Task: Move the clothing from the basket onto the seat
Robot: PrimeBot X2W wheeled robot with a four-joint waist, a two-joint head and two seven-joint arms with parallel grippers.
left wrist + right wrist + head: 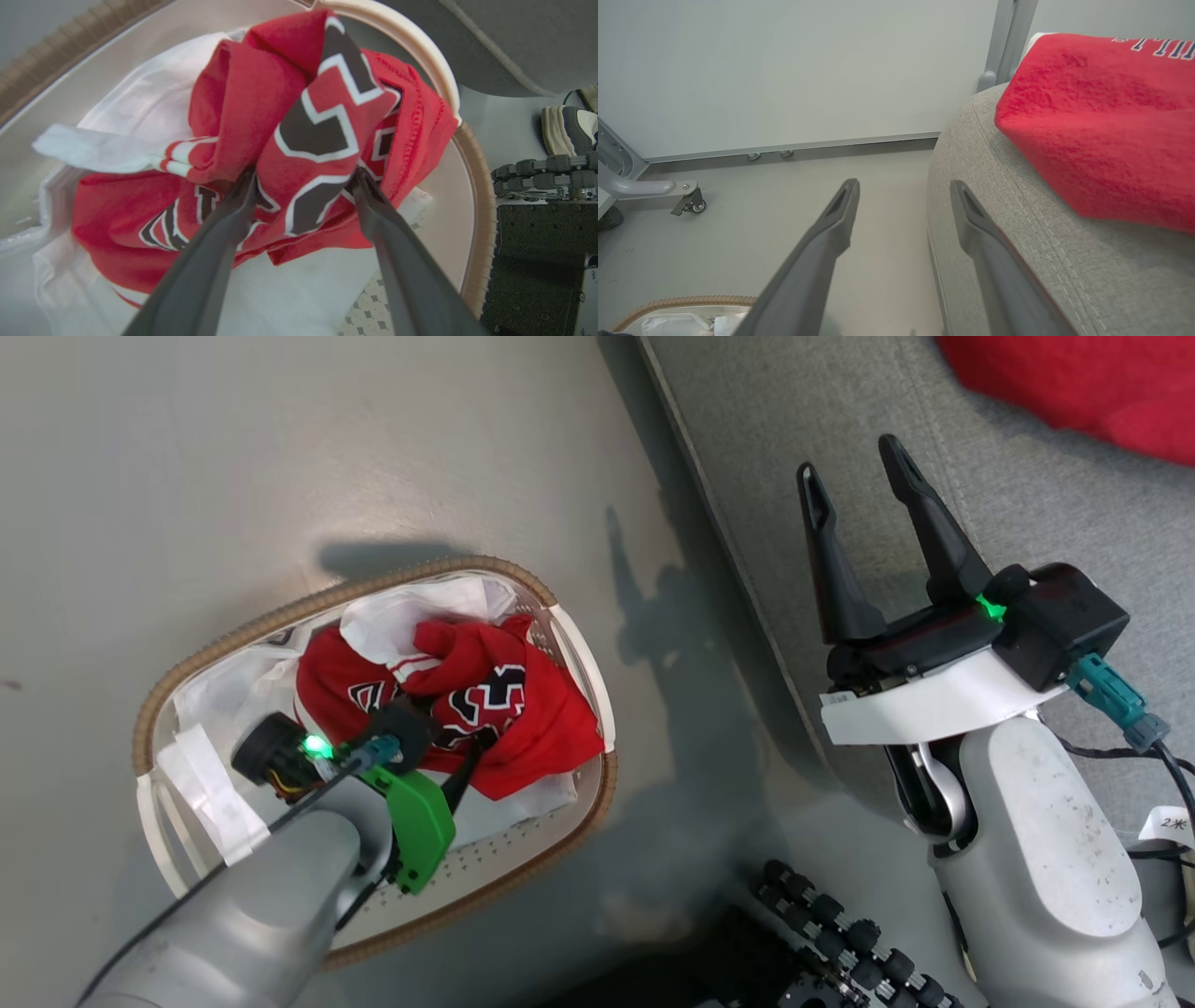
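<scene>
The oval basket (pixel 280 611) with its brown woven rim stands on the floor at the left. A crumpled red jersey (pixel 532 719) with black-and-white numbers lies in it over white fabric (pixel 131 112). My left gripper (pixel 303 173) reaches down into the basket, open, its two fingers straddling a raised fold of the jersey (pixel 322 116) with the tips sunk in the cloth. My right gripper (pixel 850 457) hovers open and empty over the near edge of the grey seat (pixel 794 401). Another red jersey (pixel 1101 130) with white lettering lies on the seat (pixel 1017 242).
My base with black rollers (pixel 840 933) sits between basket and seat. A shoe (pixel 565 130) rests on the floor beside it. A castered metal leg (pixel 686 203) stands by the pale wall (pixel 784 70). Cables and a paper tag (pixel 1167 821) hang at the right.
</scene>
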